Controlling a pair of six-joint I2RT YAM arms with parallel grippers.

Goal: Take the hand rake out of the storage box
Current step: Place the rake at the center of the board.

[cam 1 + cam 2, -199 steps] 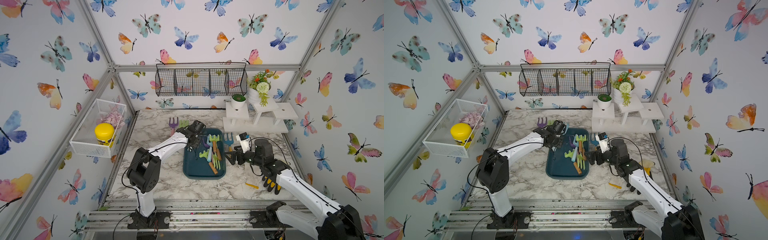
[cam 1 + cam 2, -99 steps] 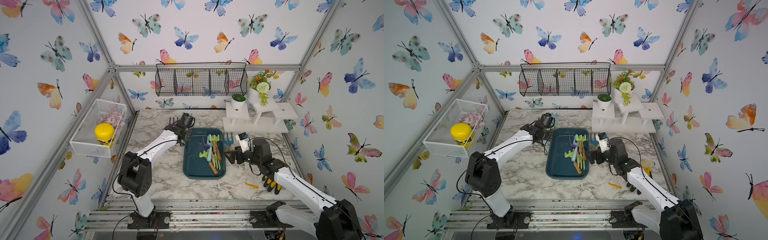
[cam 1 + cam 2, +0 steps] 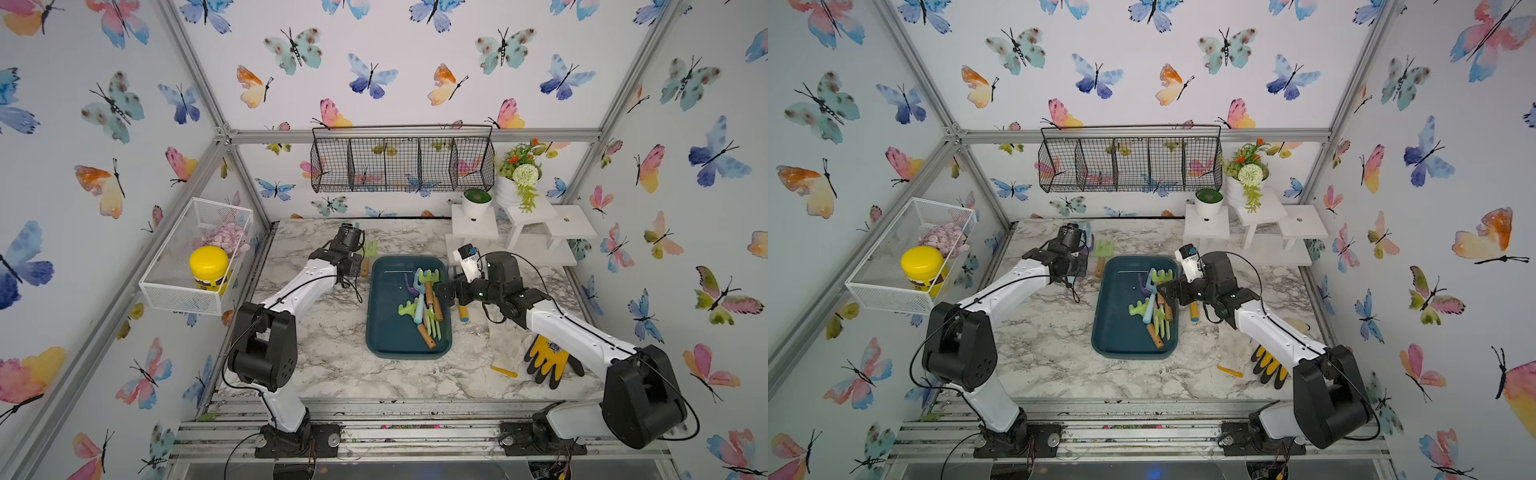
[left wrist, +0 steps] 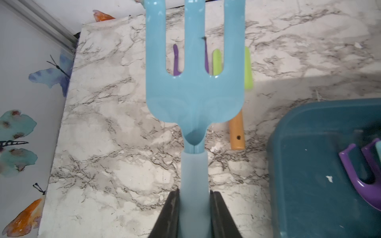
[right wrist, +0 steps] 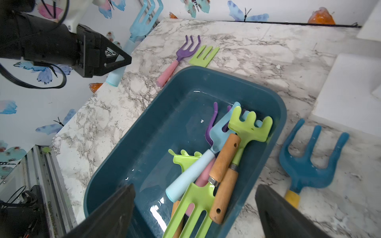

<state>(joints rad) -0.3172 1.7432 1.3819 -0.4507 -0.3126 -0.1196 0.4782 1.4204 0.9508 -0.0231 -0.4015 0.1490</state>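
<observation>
In a top view the box's (image 3: pixel 386 328) left half is free, tools (image 3: pixel 426 307) crowd its right half, and the table (image 3: pixel 332 353) left of it lies open.

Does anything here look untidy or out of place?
Yes. The tools in the box lie in a crossed heap against one wall. A yellow and black glove lies loose outside it.

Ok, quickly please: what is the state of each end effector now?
Left end effector: closed on the light blue hand rake, at its handle.
Right end effector: open, holding nothing.
</observation>
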